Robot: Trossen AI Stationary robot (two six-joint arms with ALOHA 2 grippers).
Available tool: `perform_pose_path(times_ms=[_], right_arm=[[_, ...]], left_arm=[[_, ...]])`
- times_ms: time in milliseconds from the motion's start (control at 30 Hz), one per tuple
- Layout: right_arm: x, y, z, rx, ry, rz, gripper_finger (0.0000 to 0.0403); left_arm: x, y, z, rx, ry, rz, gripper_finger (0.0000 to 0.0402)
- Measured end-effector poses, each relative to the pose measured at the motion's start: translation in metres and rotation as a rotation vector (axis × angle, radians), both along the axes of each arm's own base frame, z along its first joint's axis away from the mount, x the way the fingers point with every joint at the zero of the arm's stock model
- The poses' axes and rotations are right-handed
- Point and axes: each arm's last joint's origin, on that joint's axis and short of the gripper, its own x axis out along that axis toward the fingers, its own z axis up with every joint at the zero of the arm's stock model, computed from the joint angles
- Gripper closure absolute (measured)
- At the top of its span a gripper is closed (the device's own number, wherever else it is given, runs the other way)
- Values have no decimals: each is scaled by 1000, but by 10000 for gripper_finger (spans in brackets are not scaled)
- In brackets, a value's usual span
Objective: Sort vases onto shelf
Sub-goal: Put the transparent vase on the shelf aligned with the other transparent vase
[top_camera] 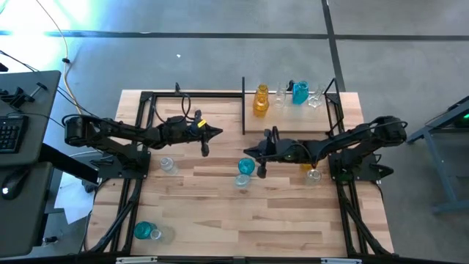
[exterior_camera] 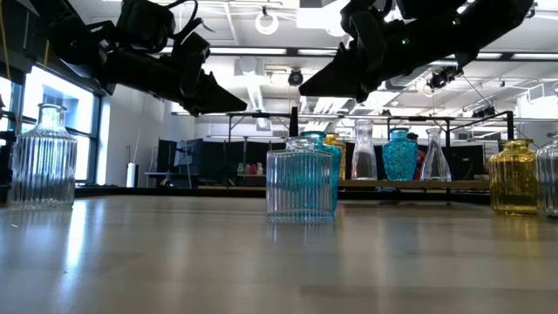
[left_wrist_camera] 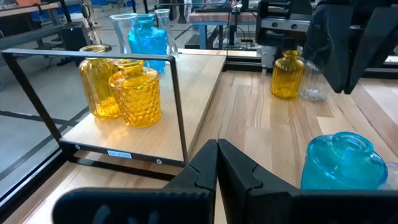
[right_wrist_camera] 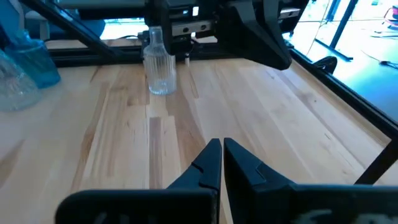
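Observation:
The shelf point(top_camera: 292, 121) lies at the table's far edge and carries amber vases point(top_camera: 261, 101), a teal vase point(top_camera: 300, 92) and clear vases point(top_camera: 316, 99) standing upright. On the table stand a teal vase point(top_camera: 245, 166), clear vases point(top_camera: 242, 180) point(top_camera: 168, 165) point(top_camera: 315, 175), an amber vase point(left_wrist_camera: 287, 74), and a teal and clear pair point(top_camera: 146, 232) near the near left corner. My left gripper point(top_camera: 209, 136) hovers shut left of the shelf. My right gripper point(top_camera: 256, 154) hovers shut just beyond the middle teal vase. Neither holds anything.
The shelf's black frame post point(left_wrist_camera: 177, 106) stands close ahead of my left gripper point(left_wrist_camera: 217, 152). Black frame rails point(top_camera: 143, 125) run along both table sides. Bare wood point(top_camera: 249, 220) lies toward the near edge. A desk with a keyboard point(top_camera: 11, 132) sits off the left side.

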Motion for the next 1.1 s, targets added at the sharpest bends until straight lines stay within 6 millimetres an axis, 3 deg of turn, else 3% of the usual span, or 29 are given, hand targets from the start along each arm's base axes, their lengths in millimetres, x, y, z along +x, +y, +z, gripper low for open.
perform_pose_path(times_ms=[567, 933, 1100], right_arm=[[1, 0, 2, 20, -31, -4, 396], [1, -22, 3, 56, -40, -88, 302], [3, -37, 6, 49, -50, -134, 286]], left_arm=[[3, -13, 1, 28, -2, -59, 401], [4, -15, -1, 47, 32, -71, 401], [7, -15, -1, 10, 95, -98, 401]])
